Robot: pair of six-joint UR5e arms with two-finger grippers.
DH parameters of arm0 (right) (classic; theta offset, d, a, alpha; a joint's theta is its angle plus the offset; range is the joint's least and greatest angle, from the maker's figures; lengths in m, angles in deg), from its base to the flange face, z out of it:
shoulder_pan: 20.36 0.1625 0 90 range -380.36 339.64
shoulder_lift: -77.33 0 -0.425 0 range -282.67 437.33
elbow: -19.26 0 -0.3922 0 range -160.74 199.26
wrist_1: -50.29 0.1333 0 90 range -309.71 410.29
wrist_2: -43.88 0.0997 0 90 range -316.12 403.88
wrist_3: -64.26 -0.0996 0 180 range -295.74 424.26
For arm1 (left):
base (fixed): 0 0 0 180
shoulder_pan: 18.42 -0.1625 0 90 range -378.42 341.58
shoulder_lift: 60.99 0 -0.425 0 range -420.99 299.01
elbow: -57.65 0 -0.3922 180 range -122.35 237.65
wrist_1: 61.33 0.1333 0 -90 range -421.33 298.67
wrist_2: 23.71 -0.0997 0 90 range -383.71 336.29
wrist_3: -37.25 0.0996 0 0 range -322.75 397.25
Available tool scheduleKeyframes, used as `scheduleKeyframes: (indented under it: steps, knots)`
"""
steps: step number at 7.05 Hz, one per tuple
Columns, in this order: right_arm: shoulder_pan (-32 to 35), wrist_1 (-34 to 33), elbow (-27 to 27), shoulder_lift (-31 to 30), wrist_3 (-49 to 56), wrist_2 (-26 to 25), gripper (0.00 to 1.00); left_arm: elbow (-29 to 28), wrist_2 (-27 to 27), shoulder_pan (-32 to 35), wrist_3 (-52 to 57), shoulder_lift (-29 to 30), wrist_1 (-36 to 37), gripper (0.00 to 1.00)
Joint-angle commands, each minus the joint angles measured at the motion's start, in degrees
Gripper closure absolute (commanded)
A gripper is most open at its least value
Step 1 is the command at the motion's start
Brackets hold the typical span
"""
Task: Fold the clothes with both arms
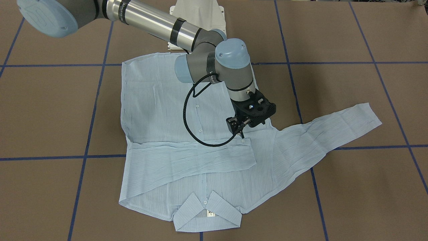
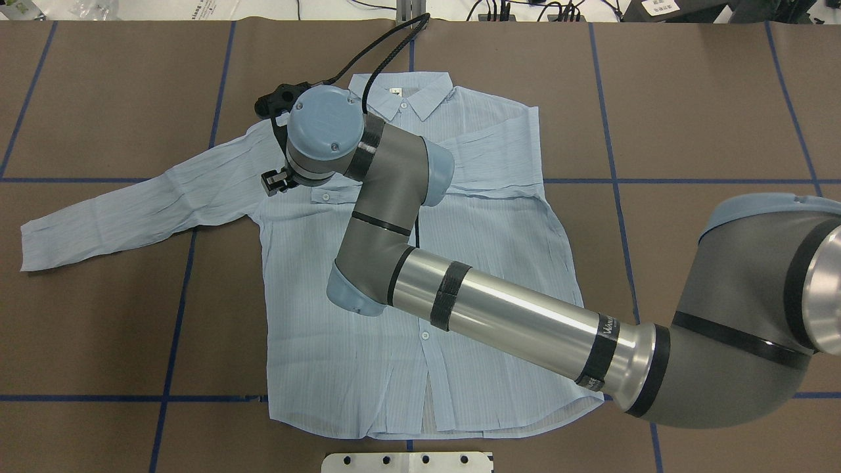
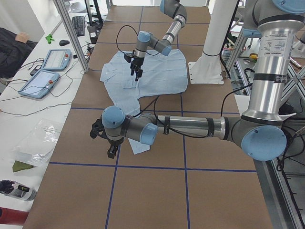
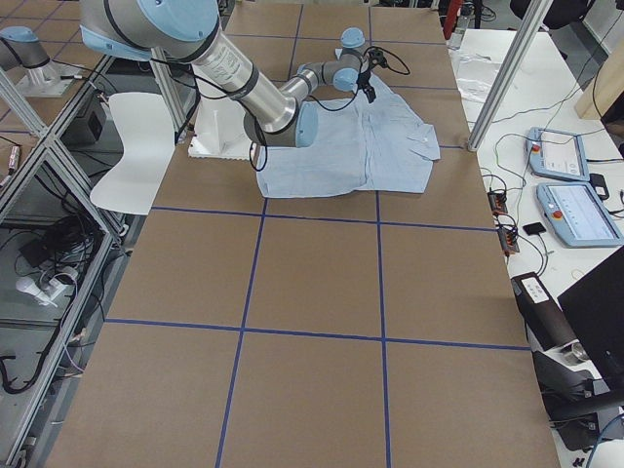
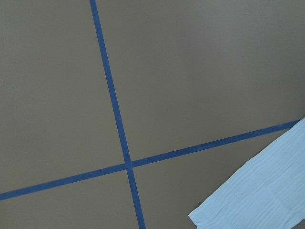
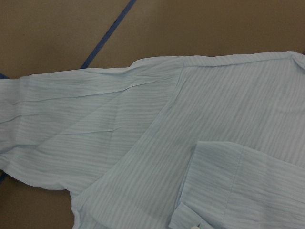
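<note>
The light-blue shirt (image 2: 473,263) lies flat and front up on the counter (image 2: 690,98). Its folded sleeve (image 1: 187,159) crosses the chest, and the outstretched sleeve (image 2: 131,210) points to the robot's left. The right gripper (image 1: 248,123) hangs just above the folded sleeve's cuff (image 1: 245,142), gripping no cloth. Its spread cannot be told. The left gripper (image 3: 110,151) hovers near the outstretched sleeve's end, its spread likewise unclear.

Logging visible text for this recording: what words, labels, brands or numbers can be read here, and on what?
None reads fully.
Black band on the right arm: white brand lettering, too blurred.
Neck label of the shirt: tiny marks, unreadable.
Sticker on the left arm: print too small.
</note>
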Motion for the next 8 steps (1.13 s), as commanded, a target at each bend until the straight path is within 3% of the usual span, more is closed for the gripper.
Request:
scheduleKeyframes:
  steps: [1, 2, 3, 4, 6, 8]
  knots:
    - [3.2, -13.2, 8.7, -1.5, -1.9, 3.0, 0.01, -0.9, 0.1, -0.1, -13.9, -1.3, -8.2, 0.02]
    - [5.7, -19.0, 13.5, -3.3, -2.1, 8.7, 0.01, -2.2, -0.3, -0.4, -22.2, -4.2, -18.4, 0.02]
    - [8.1, -23.8, 17.5, -5.9, -2.7, 11.0, 0.01, -2.2, -0.5, -3.3, -31.4, -6.3, -26.5, 0.02]
    - [10.5, -26.7, 20.4, -8.3, -2.8, 12.8, 0.01, -2.2, -4.4, -7.3, -38.4, -8.0, -33.0, 0.02]
    - [13.9, -28.4, 28.0, -16.6, -2.7, 15.8, 0.01, 0.0, -11.7, -16.3, -50.5, -8.9, -36.2, 0.02]
    - [15.3, -28.2, 31.9, -21.6, -2.1, 16.0, 0.01, 6.9, -20.2, -27.4, -63.9, -14.6, -36.7, 0.03]
